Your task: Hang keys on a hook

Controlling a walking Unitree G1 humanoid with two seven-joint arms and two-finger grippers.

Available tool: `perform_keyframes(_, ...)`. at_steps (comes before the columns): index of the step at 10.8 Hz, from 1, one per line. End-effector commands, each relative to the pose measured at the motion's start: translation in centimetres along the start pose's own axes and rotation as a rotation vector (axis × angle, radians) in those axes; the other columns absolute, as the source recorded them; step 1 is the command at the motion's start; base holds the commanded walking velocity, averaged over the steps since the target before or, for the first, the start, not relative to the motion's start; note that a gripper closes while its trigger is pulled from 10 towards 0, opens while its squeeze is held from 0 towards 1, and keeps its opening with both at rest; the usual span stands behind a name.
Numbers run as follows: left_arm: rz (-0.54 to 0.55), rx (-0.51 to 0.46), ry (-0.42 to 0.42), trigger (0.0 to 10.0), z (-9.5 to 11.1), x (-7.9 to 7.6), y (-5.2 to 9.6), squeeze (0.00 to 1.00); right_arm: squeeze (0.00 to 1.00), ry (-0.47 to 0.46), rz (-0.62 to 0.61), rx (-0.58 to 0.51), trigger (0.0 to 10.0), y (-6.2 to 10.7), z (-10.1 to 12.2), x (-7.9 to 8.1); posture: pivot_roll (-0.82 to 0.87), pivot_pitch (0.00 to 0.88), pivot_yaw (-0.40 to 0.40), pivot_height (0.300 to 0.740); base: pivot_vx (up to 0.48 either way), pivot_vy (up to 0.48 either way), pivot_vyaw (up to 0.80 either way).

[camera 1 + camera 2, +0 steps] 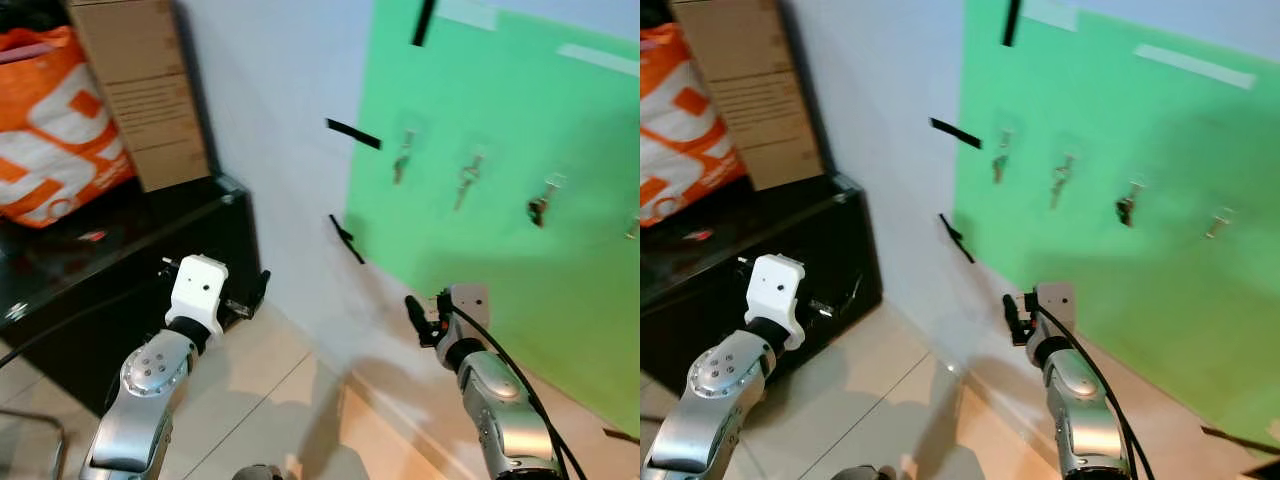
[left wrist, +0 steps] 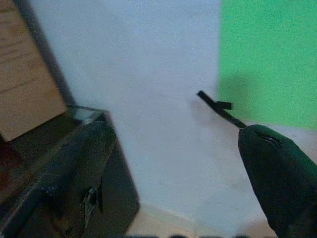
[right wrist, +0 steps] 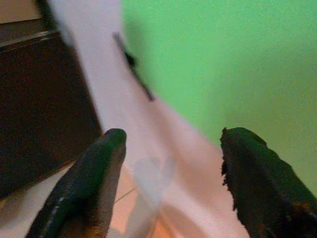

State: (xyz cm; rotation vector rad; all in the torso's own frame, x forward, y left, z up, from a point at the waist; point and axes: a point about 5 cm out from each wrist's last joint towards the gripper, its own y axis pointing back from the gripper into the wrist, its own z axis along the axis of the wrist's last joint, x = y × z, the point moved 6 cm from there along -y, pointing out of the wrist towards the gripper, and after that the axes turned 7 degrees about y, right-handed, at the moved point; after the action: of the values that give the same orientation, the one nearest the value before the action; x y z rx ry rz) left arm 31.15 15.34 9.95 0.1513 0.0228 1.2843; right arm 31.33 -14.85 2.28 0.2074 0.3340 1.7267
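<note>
My left gripper (image 2: 173, 163) and right gripper (image 3: 168, 183) hover by the black cabinet and before the green board (image 1: 500, 200) respectively, jaws spread, holding nothing. Keys (image 1: 402, 158) hang on the board's hooks.

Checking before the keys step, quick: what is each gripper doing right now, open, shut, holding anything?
Left gripper: open, holding nothing, raised near the black cabinet.
Right gripper: open, holding nothing, raised before the green board.

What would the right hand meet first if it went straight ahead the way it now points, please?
Probably the white wall beside the green board's lower edge; the right hand is open and empty. Depth is uncertain.
</note>
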Motion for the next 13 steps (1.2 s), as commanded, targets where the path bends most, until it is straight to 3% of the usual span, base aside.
perform_keyframes(1, 0.025, 0.011, -0.014, 10.0, -0.25, 0.53, -0.10, 0.17, 1.00, -0.004, 0.023, -0.002, 10.0, -0.16, 0.09, 0.33, -0.04, 0.000, -0.016, 0.740, 0.000, 0.000, 0.74)
perform_keyframes(6, 0.044, 0.016, -0.001, 10.0, -0.42, 0.55, -0.36, 0.19, 1.00, 0.034, 0.030, 0.005, 10.0, -0.33, 0.17, 0.27, -0.04, 0.000, -0.017, 0.740, 0.232, 0.000, 0.67)
perform_keyframes(13, 0.047, 0.004, 0.025, 10.0, -0.22, 0.13, -0.57, 0.20, 1.00, 0.059, 0.010, -0.017, 10.0, -0.49, 0.67, -0.28, -0.05, 0.000, -0.035, 0.740, 0.367, 0.000, 0.00)
